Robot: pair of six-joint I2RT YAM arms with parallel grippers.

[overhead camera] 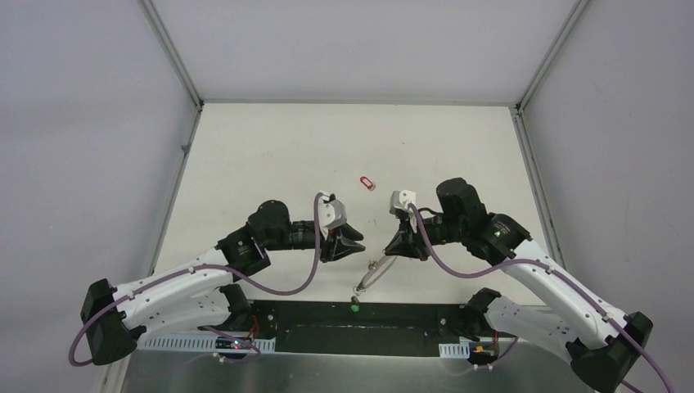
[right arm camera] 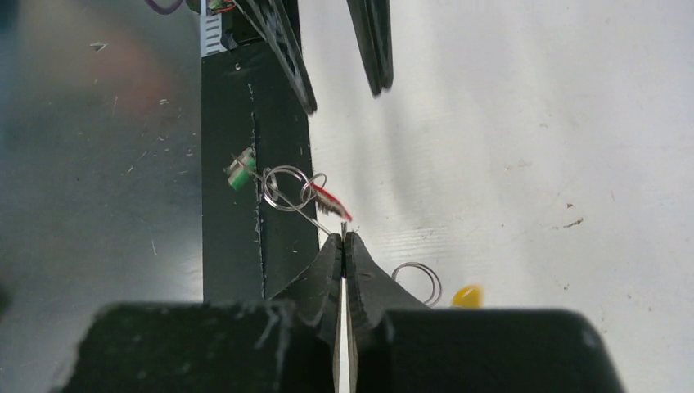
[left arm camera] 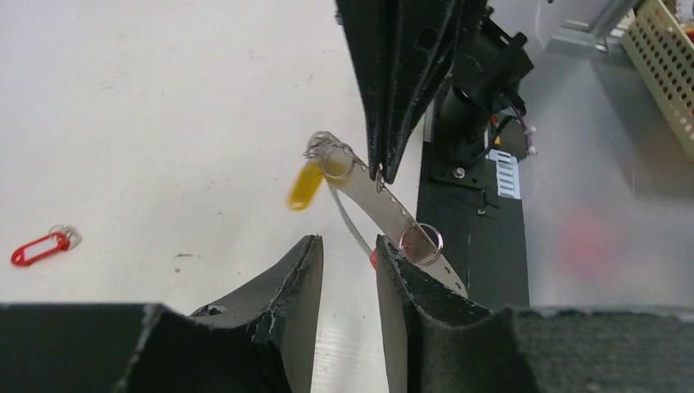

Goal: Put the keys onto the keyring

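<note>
Left gripper (left arm camera: pixel 348 246) jaws stood parted and empty short of the keyring (left arm camera: pixel 347 219), which the right gripper (right arm camera: pixel 344 237) pinched shut above the table's (overhead camera: pixel 270 164) near edge. Closing askew might twist that thin wire loose.

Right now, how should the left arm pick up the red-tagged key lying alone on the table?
Pinch the red-tagged key across its oval tag's narrow width, from straight above: it lies flat, and the tag is its bulkiest part.
</note>
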